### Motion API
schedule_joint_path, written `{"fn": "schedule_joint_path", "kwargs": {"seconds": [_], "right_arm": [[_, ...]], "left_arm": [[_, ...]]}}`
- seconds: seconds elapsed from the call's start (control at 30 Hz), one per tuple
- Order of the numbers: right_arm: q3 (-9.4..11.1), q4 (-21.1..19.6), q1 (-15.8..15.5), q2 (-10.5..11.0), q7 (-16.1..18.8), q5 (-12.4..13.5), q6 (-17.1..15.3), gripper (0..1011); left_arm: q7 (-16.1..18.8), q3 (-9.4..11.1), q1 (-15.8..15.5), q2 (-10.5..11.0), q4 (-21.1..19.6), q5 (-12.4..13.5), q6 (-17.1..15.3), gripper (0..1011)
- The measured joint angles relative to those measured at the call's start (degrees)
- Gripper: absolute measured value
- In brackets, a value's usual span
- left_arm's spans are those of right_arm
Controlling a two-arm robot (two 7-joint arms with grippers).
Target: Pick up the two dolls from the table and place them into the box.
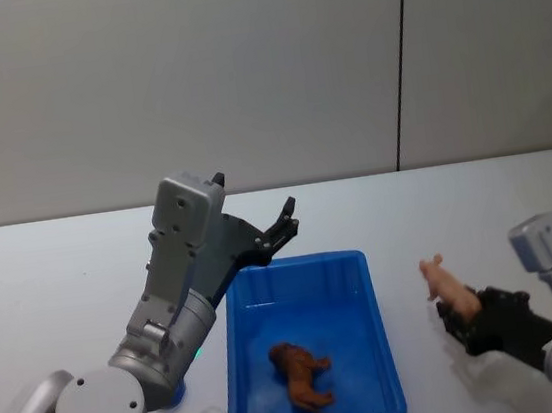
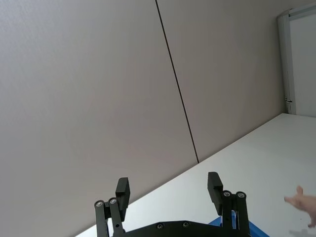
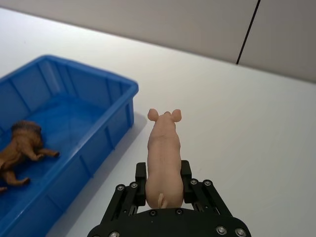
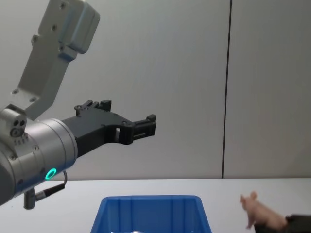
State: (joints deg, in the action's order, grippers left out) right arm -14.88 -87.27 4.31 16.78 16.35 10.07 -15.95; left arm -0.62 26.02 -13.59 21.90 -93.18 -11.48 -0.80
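Note:
An orange-brown furry doll lies inside the blue box on the table. A pale pink pig doll is held just above the table, to the right of the box, with my right gripper shut on its rear half. My left gripper hangs open and empty in the air above the box's far left corner.
A grey wall with a dark vertical seam stands behind the table. White tabletop runs to the left of the box and behind it.

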Motion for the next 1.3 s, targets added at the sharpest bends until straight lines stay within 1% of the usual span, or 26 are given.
{"fn": "schedule_joint_path", "kwargs": {"seconds": [0.03, 0.13, 0.2, 0.3, 0.33, 0.53, 0.73, 0.77, 0.8, 0.83, 0.87, 0.9, 1.0, 1.1, 1.2, 1.3], "right_arm": [[0.0, 0.0, 0.0, 0.0, 0.0, 0.0, 0.0, 383], [0.63, -0.98, 0.19, 0.59, 0.63, 0.33, 1.99, 383], [0.83, -1.36, 0.35, 0.76, 1.01, 0.45, 2.56, 383], [1.25, -2.15, 0.97, 1.12, 2.73, 0.89, 4.32, 383], [1.25, -2.15, 0.97, 1.12, 2.73, 0.89, 4.32, 383], [1.54, -2.93, 2.48, 1.27, 6.63, 1.92, 6.07, 383], [1.41, -3.03, 3.94, 0.92, 10.32, 2.96, 6.36, 383], [1.29, -3.01, 4.45, 0.73, 11.37, 3.27, 6.28, 383], [1.29, -3.01, 4.45, 0.73, 11.37, 3.27, 6.28, 382], [1.14, -2.85, 4.93, 0.52, 12.55, 3.61, 6.04, 383], [1.06, -2.76, 5.16, 0.42, 12.87, 3.7, 5.95, 382], [0.9, -2.53, 5.67, 0.15, 14.12, 4.02, 5.52, 382], [0.59, -2.08, 6.54, -0.3, 15.77, 4.42, 4.77, 383], [-0.13, -0.87, 8.22, -1.28, 18.44, 4.94, 3.08, 383], [-0.72, 0.17, 9.47, -2.08, 20.36, 5.12, 1.37, 382], [-1.24, 1.18, 10.53, -2.77, 21.58, 5.13, -0.06, 383]], "left_arm": [[0.0, 0.0, 0.0, 0.0, 0.0, 0.0, 0.0, 1000], [0.0, 0.0, 0.0, 0.0, 0.0, 0.0, 0.0, 1000], [0.0, 0.0, 0.0, 0.0, 0.0, 0.0, 0.0, 1000], [0.0, 0.0, 0.0, 0.0, 0.0, 0.0, 0.0, 1000], [0.0, 0.0, 0.0, 0.0, 0.0, 0.0, 0.0, 1000], [0.0, 0.0, 0.0, 0.0, 0.0, 0.0, 0.0, 1000], [0.0, 0.0, 0.0, 0.0, 0.0, 0.0, 0.0, 1000], [0.0, 0.0, 0.0, 0.0, 0.0, 0.0, 0.0, 1000], [0.0, 0.0, 0.0, 0.0, 0.0, 0.0, 0.0, 1000], [0.0, 0.0, 0.0, 0.0, 0.0, 0.0, 0.0, 1000], [0.0, 0.0, 0.0, 0.0, 0.0, 0.0, 0.0, 1000], [0.0, 0.0, 0.0, 0.0, 0.0, 0.0, 0.0, 1001], [0.0, 0.0, 0.0, 0.0, 0.0, 0.0, 0.0, 1000], [0.0, 0.0, 0.0, 0.0, 0.0, 0.0, 0.0, 1001], [0.0, 0.0, 0.0, 0.0, 0.0, 0.0, 0.0, 1000], [0.0, 0.0, 0.0, 0.0, 0.0, 0.0, 0.0, 1001]]}}
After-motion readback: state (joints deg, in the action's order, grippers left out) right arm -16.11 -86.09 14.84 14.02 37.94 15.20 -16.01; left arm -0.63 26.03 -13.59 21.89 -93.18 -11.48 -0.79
